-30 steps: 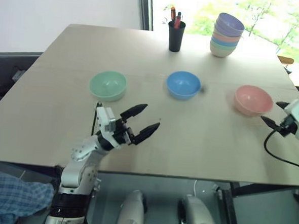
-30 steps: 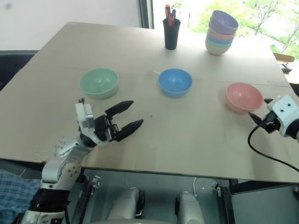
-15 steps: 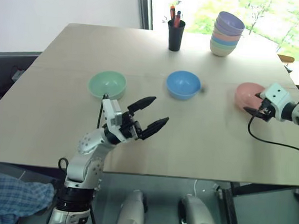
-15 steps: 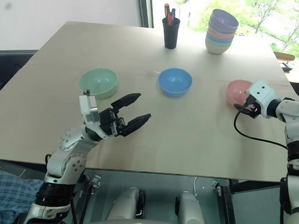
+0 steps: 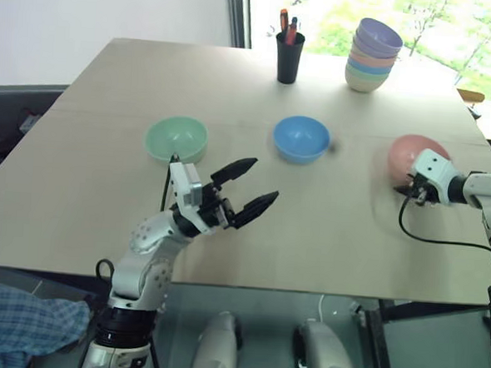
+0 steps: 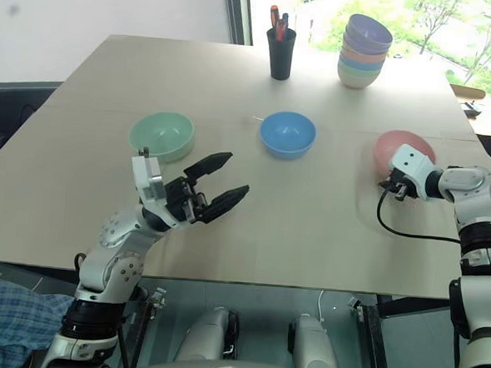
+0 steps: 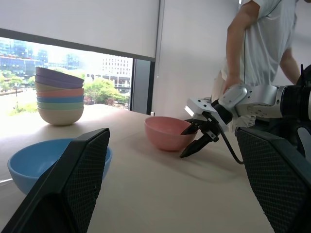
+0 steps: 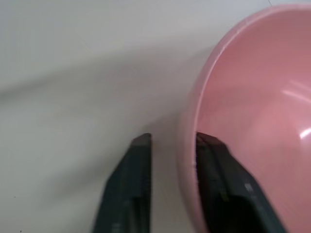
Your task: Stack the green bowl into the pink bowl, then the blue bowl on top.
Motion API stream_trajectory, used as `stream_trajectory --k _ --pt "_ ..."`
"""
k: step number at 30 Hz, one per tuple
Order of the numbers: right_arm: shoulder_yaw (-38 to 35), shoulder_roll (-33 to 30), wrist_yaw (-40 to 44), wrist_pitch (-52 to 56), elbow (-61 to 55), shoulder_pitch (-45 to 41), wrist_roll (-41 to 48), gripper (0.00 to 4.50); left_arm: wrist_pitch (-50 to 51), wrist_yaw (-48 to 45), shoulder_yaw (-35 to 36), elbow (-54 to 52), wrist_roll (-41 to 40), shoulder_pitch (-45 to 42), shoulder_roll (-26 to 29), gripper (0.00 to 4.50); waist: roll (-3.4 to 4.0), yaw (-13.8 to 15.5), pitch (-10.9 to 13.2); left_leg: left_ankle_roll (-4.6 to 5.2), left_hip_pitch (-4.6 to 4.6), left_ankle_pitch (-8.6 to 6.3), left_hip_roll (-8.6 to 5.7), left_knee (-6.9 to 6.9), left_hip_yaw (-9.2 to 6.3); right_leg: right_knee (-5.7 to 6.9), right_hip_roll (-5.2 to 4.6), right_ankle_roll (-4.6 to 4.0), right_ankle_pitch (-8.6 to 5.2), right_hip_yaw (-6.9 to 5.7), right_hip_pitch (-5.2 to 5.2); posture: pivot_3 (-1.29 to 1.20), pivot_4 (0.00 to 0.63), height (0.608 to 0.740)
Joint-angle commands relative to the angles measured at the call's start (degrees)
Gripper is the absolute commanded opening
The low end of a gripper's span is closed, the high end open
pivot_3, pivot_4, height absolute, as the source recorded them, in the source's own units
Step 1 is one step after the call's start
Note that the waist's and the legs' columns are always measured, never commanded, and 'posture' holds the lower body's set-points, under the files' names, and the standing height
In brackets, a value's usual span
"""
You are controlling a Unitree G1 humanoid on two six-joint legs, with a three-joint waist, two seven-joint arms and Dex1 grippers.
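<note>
Blue bowl (image 5: 302,138) sits mid-surface (image 5: 334,239), upright, nothing in it; I'm placing everything off it.

Green bowl (image 5: 176,139) is on my left of the blue bowl, well apart from it, in the same row, upright & empty. Pink bowl (image 5: 408,150) is on my right of the blue bowl, about as far off as the green one, also upright on the surface. Nothing stacked yet: all 3 bowls stand separate.

My R pincer (image 5: 412,192) is down at the pink bowl's near edge, on the side toward the blue bowl. Wrist cam: its fingers (image 8: 138,165) are apart & straddle the rim, one inside the bowl against the wall, the other outside w/ a sliver of surface showing between it & the wall. So not clamped tight as far as I can see. Bowl looks flat on the surface.

My L pincer (image 5: 266,179) hovers above the surface, nearer me than the blue bowl & a bit to its left, close to the green bowl's near side but not touching it. Fingers spread wide, holding nothing, tips aimed toward the blue bowl's side.

Beyond the blue bowl, at the far edge: a black cup (image 5: 289,57) w/ pens, & right of that a tower of pale pastel bowls (image 5: 372,57), lilac on top.

A person (image 7: 262,39) stands past the pink bowl, seen from my L wrist cam.
</note>
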Motion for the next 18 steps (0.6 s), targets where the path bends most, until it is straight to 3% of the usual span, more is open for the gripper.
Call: stream_trajectory --k 1,9,14,18 --pt "-0.82 -0.57 0.43 -0.63 -0.94 -0.79 0.37 0.05 -0.85 0.23 -0.62 -3.04 0.05 -0.70 -0.23 4.39 -0.01 -0.02 0.00 0.00 0.02 0.00 0.00 0.00 0.00 0.00 0.00 0.00 0.00 0.01 0.01 0.00 0.150 0.740" --pt "-0.34 1.00 -1.32 -2.95 -8.38 0.54 0.17 0.05 -0.42 0.40 -0.94 -2.91 0.60 -0.08 0.20 4.39 0.10 -0.05 0.07 0.00 0.01 0.00 0.00 0.01 0.01 0.01 0.00 0.00 0.00 0.02 0.00 0.00 0.150 0.740" --pt "3.21 2.63 4.57 4.96 -36.46 8.37 2.32 0.05 -0.56 1.47 0.61 -2.84 1.42 0.14 1.50 4.39 0.19 -0.14 0.12 -0.01 0.00 0.00 0.03 -0.02 0.01 0.05 0.02 0.00 0.00 0.02 -0.04 0.00 0.150 0.740" --pt "9.31 3.63 4.57 15.19 -60.28 15.04 -4.76 0.05 -1.31 2.31 1.78 -2.40 2.45 1.10 2.60 4.39 0.23 0.32 0.15 -0.01 -0.09 0.00 0.04 0.01 -0.05 0.03 0.02 0.01 0.00 -0.07 -0.06 0.00 0.150 0.740"
